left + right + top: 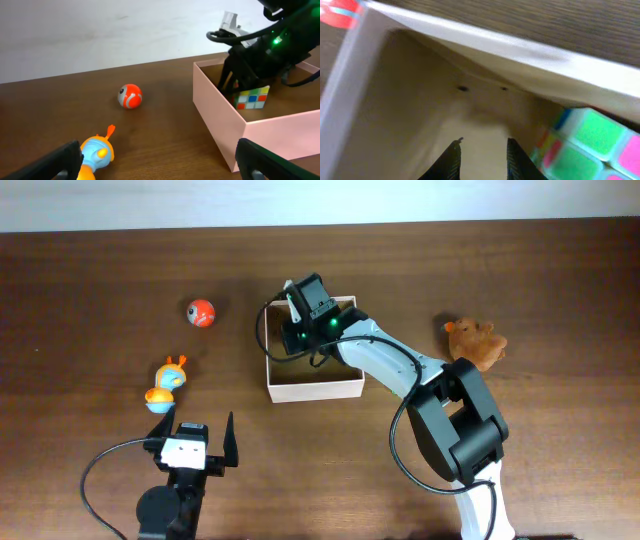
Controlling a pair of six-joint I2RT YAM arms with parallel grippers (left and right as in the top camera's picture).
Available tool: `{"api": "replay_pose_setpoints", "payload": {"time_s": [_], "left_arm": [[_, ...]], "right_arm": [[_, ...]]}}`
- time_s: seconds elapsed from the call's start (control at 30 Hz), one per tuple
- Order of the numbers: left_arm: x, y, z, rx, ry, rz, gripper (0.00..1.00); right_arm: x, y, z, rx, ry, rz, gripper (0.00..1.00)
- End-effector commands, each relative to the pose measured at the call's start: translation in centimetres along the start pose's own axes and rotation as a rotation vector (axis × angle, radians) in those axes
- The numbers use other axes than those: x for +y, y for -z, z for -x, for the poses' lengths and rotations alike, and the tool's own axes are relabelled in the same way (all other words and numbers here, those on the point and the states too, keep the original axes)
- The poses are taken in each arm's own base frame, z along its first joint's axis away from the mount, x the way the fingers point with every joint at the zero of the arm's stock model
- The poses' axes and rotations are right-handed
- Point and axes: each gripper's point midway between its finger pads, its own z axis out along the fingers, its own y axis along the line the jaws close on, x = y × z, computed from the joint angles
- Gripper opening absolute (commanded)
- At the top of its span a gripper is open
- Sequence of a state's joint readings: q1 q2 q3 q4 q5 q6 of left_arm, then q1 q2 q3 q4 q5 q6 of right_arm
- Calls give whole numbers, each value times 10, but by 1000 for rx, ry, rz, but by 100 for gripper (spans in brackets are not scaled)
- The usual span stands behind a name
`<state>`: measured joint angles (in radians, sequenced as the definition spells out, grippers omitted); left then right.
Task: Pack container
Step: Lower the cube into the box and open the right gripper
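From left, we see a duck toy point(168, 383) and an orange ball point(201, 312) on the table point(90, 270). The left gripper point(157, 150) is spread wide and empty. The container point(315, 389) sits at centre. The right gripper point(483, 146) is inside it, fingers slightly parted on nothing, beside a colour cube point(252, 97). A brown plush point(475, 340) lies farthest right.

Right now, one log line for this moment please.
right gripper: inside container, slightly open, empty | puzzle cube: in container | left gripper: open, empty | red ball, brown plush toy: outside
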<state>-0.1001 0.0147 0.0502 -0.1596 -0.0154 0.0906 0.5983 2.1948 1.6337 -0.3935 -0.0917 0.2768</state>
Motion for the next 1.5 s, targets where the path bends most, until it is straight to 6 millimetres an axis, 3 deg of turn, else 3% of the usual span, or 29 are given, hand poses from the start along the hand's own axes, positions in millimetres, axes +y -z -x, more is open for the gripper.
{"api": "replay_pose_setpoints", "payload": {"time_s": [0.0,0.23,0.9,1.17,1.47], "left_arm": [[1,0,0,-6,-19,6,99],[1,0,0,-6,-19,6,99],[1,0,0,-6,-19,6,99],[1,0,0,-6,-19,6,99],[1,0,0,-6,-19,6,99]], "right_arm": [[-13,1,6,-22,10,-85,25],[-19,1,7,-28,10,-114,25],[-66,7,12,-26,-51,-198,24],[-67,8,13,-28,-43,-198,25],[-67,8,15,-21,113,-198,25]]}}
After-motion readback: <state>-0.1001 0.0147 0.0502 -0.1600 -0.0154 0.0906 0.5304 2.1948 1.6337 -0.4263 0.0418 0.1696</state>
